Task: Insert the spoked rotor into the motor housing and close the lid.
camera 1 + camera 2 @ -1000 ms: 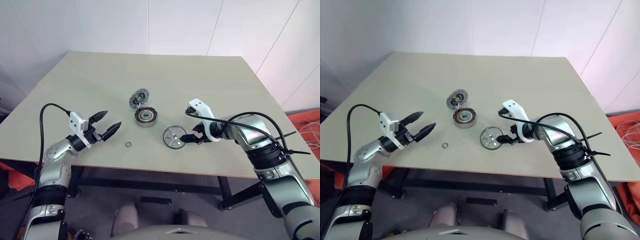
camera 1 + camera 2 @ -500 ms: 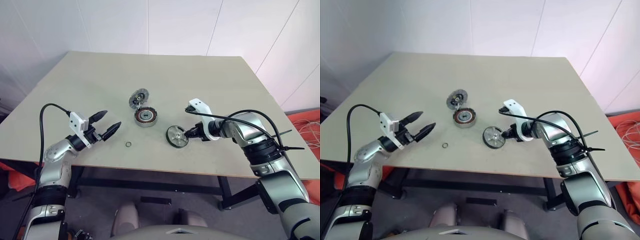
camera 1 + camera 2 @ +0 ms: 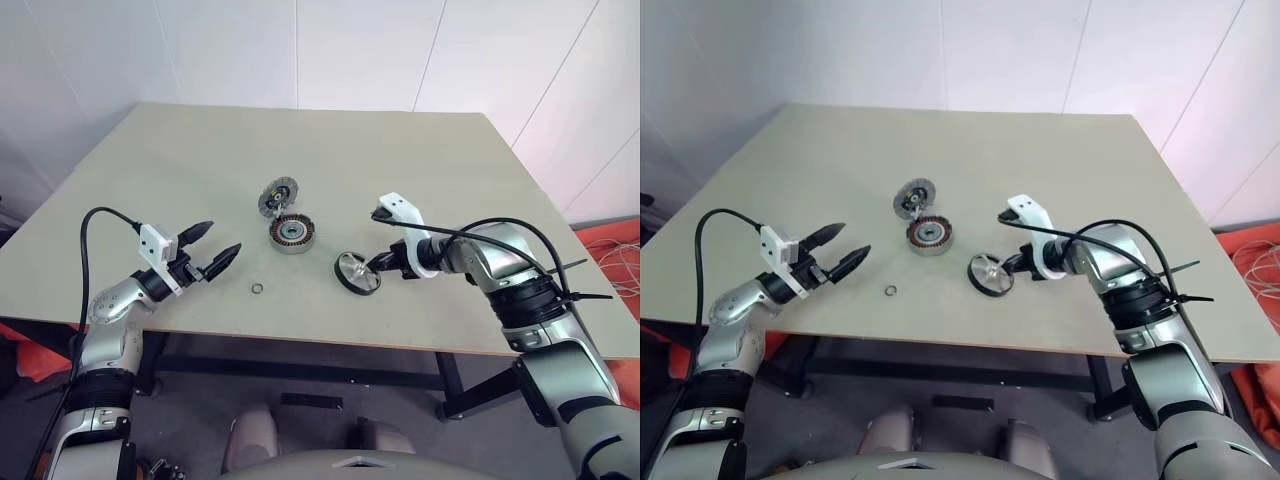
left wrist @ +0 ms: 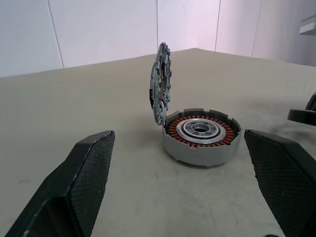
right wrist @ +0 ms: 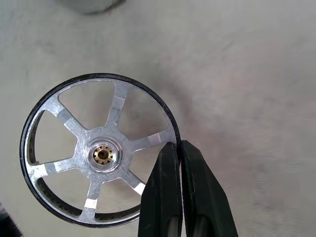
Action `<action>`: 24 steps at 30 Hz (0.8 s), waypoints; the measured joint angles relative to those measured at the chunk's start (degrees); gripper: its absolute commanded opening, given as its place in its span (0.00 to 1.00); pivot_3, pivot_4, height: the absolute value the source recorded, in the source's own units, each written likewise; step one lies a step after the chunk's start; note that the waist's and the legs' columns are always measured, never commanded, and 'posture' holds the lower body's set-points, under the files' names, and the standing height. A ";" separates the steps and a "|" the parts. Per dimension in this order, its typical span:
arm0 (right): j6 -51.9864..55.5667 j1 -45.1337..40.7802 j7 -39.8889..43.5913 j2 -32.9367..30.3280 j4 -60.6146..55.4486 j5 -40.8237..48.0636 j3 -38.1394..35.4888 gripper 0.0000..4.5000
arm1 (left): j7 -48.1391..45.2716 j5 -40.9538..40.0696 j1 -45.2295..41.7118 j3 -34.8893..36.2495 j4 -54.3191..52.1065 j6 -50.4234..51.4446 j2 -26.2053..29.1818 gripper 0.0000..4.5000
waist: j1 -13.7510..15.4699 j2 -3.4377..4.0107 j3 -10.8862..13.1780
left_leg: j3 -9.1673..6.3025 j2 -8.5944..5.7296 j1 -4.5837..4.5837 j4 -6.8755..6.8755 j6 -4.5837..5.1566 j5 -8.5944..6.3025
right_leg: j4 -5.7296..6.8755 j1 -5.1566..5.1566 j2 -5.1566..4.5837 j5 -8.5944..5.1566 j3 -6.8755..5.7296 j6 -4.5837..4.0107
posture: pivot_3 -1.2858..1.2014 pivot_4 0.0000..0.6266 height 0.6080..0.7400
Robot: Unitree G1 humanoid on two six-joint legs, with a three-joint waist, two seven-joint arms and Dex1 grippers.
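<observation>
The right gripper pinched the dark rim of the spoked rotor, its two black fingers pressed together on the edge nearest the arm, and the disc stood tilted on the table with its held side raised; the step in hand appeared to be laying the rotor back down on the table, not yet taking it to the motor housing, which sat a little way off toward the table's middle, its copper windings ringing a silver centre; fitting it there well would likely mean lifting the rotor clear of the surface, levelling it, and centring its hub over the housing's core before lowering, since a thin rim grip could let the disc swing or slip; the lid stood on edge, leaning against the housing's far side, and might topple if the drum were nudged; a small metal ring lay near the front edge; the left gripper hovered apart with its fingers spread wide, empty, pointing toward the housing.
</observation>
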 measured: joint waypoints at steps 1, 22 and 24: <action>-1.24 -0.85 0.36 -0.99 0.82 -0.60 -0.05 0.01 | 0.00 0.01 -0.03 0.00 0.01 -0.02 0.00 1.00 | 0.02 0.00 0.00 | 0.00 0.00 0.00 0.00 -0.01 0.00 | 0.00 0.01 0.00 0.00 0.00 0.00 | 0.52 0.00 1.00; -19.84 -4.61 7.91 -3.72 18.48 -11.35 4.09 0.54 | 0.29 0.21 -0.43 -0.08 0.23 -0.17 -0.23 1.00 | -0.10 0.00 0.00 | 0.04 0.02 -0.08 0.07 0.03 -0.01 | 0.04 -0.08 0.01 0.02 0.00 -0.04 | 0.52 0.00 1.00; -19.81 -4.61 8.08 -3.71 18.35 -11.75 4.09 0.68 | 0.29 0.22 -0.43 -0.08 0.23 -0.17 -0.22 1.00 | -0.10 0.00 0.00 | 0.04 0.02 -0.08 0.07 0.03 -0.01 | 0.04 -0.08 0.01 0.02 0.00 -0.04 | 0.52 0.00 1.00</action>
